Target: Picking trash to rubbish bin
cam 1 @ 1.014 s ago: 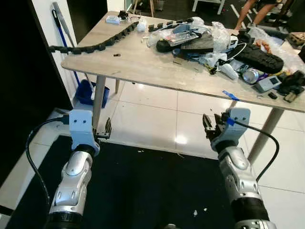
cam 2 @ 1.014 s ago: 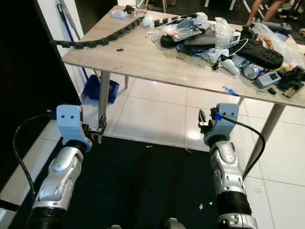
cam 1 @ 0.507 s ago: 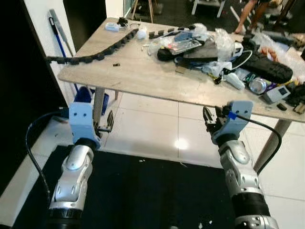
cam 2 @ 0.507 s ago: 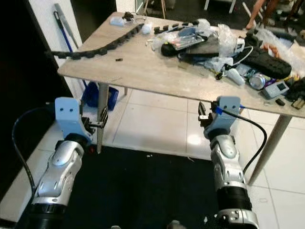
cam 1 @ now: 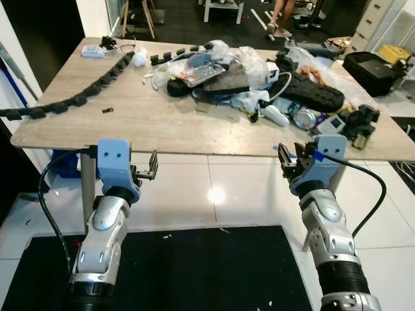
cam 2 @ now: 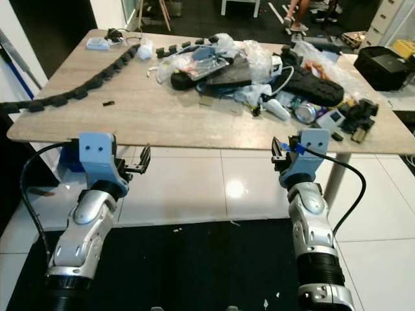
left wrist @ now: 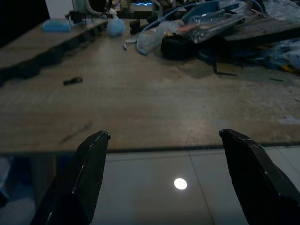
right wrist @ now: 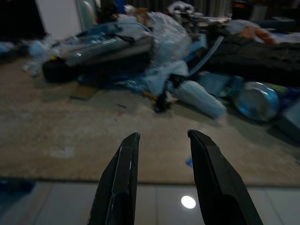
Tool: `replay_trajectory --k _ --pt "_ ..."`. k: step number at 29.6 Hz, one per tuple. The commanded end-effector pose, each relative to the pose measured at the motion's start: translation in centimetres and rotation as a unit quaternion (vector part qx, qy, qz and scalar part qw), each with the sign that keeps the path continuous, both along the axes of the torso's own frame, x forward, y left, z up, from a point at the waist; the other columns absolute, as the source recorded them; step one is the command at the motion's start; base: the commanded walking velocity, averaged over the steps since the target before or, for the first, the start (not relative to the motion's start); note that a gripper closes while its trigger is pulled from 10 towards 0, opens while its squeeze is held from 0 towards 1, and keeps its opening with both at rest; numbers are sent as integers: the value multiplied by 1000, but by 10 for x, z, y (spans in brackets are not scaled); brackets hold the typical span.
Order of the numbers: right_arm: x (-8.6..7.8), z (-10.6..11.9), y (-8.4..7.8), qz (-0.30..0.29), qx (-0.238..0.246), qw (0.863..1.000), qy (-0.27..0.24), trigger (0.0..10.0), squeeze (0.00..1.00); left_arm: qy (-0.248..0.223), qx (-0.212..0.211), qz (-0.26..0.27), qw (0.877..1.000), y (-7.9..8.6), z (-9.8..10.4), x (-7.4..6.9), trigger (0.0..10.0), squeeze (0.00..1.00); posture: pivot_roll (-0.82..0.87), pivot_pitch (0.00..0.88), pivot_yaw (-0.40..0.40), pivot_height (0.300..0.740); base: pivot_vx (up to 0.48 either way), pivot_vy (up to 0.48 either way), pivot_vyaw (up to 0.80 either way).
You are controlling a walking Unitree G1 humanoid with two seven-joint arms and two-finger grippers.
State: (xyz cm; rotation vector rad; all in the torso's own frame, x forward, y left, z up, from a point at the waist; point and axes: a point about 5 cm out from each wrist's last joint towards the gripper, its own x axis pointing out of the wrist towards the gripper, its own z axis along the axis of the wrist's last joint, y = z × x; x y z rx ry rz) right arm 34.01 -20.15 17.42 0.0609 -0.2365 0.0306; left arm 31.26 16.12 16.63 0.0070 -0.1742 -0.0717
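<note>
Eye views: trash pile (cam 1: 259, 71) lies far right on the surface (cam 1: 149, 123), whose near-left stretch is bare. Left wrist view: left pincer (left wrist: 168, 178), wide open and empty, faces the near edge. Right wrist view: right pincer (right wrist: 164, 176), slightly parted and empty, points at the pile (right wrist: 257, 101).

Silver jointed arms, pale-blue wrist housings with two screw holes, looping black cables, black-fingered pincers

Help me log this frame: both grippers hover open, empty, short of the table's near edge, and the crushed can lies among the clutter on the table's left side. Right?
Not quite. The crushed can lies on the table's right side, as the left eye view shows. The left gripper and right gripper are indeed open, empty, short of the edge.
</note>
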Motion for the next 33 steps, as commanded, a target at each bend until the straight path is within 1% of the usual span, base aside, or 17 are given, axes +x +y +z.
replay_trajectory --k 1,11,21,33 --pt "-1 2 -4 -4 4 1000 -2 10000 0 7 5 -6 1000 -3 -2 0 10000 0 -10 99 -31 740 349 0 0" --pt "0 9 2 13 -17 1000 -11 10000 0 6 3 -7 1000 -4 -1 0 10000 0 -11 99 -31 740 348 0 0" --pt "0 11 3 14 -16 1000 -17 10000 0 6 4 -8 1000 -3 -1 1 10000 0 -10 98 -30 740 346 0 0" --pt "0 9 7 24 -20 999 -10 10000 0 10 3 -5 1000 -3 -3 0 10000 0 -10 100 -35 740 347 0 0"
